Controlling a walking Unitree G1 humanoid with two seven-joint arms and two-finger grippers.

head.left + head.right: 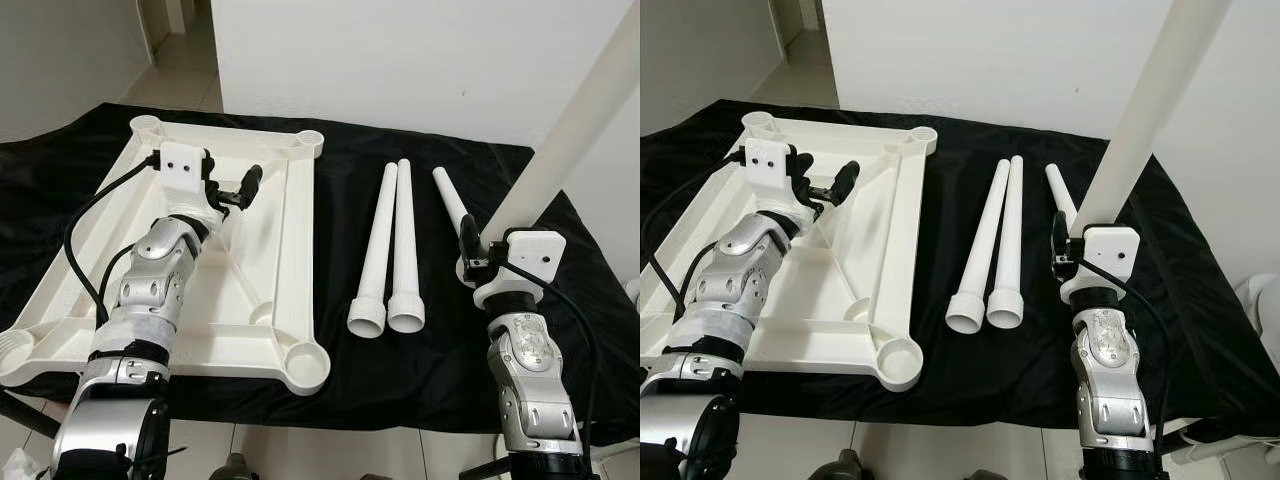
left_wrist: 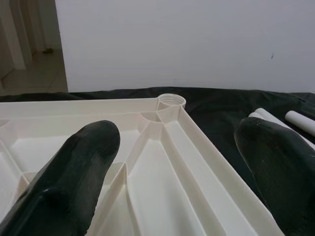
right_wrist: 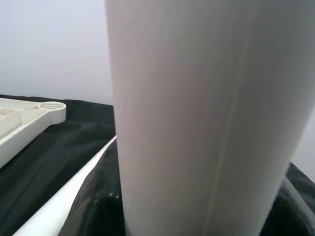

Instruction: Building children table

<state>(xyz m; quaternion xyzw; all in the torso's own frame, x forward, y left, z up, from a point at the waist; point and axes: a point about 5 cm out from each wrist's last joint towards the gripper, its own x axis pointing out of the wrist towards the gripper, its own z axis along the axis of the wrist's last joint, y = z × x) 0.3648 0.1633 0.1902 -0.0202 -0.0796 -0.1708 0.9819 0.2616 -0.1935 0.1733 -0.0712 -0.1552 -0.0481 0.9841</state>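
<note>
A white children's tabletop (image 1: pixel 298 250) lies upside down on the left of the black cloth, with a round leg socket (image 1: pixel 305 365) at each corner. My left gripper (image 1: pixel 232 190) hovers open over its ribbed inside, with nothing between the fingers (image 2: pixel 74 172). My right gripper (image 1: pixel 485 255) is shut on a white table leg (image 1: pixel 570 130), held up off the cloth and leaning to the right; it looms close in the right wrist view (image 3: pixel 197 123). Two more legs (image 1: pixel 390 250) lie side by side in the middle. A third leg (image 1: pixel 450 200) lies just behind the right gripper.
The black cloth (image 1: pixel 400 370) covers the whole work table up to its front edge. A white wall stands close behind, and a tiled doorway (image 1: pixel 185 60) opens at the back left. A small white object (image 1: pixel 632 290) shows at the right edge.
</note>
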